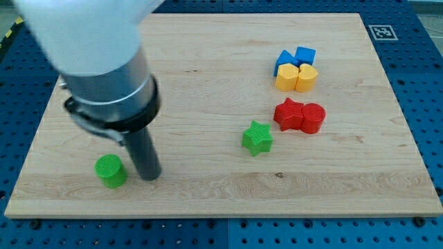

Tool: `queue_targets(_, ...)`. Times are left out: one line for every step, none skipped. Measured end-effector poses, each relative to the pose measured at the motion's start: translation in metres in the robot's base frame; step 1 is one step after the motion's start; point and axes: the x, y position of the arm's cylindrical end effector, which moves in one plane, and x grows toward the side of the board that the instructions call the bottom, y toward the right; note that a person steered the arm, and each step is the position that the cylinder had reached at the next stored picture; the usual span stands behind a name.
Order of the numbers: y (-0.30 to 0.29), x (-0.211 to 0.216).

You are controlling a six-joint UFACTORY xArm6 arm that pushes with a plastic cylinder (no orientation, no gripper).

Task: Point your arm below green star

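Crossing the table (208, 62) not yet begun, by the look of it: approach stage, target well off to the view's right. Wooden table, pale grain, lying on a blue pegboard base (28, 69) dotted with holes; square marker tag (381, 32) at the table's top right corner. Arm body (104, 62) large, blurred, filling the view's top left. No fingers on this rig, so nothing to open or close; only a dark rod, with my tip (149, 177) down at table level just right of the green cylinder (111, 171), near but not clearly touching. Cluster at the view's upper right: two blue blocks (294, 59) above two yellow blocks (296, 78), touching. Two red blocks (299, 116) below them, pressed together. Green star (257, 137) alone near centre, just left of the red pair. Next move, judged: slide rightward along the lower table, stop in the bare strip under the star, avoiding a nudge.
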Motion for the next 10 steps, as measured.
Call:
queue_targets(-0.034, 0.002)
queue_targets(-0.078, 0.005)
queue_targets(-0.082, 0.001)
queue_targets(-0.068, -0.033)
queue_targets(-0.040, -0.053)
queue_targets(-0.040, -0.052)
queue_targets(-0.006, -0.051)
queue_targets(0.012, -0.036)
queue_targets(0.038, -0.021)
queue_targets(0.081, -0.020)
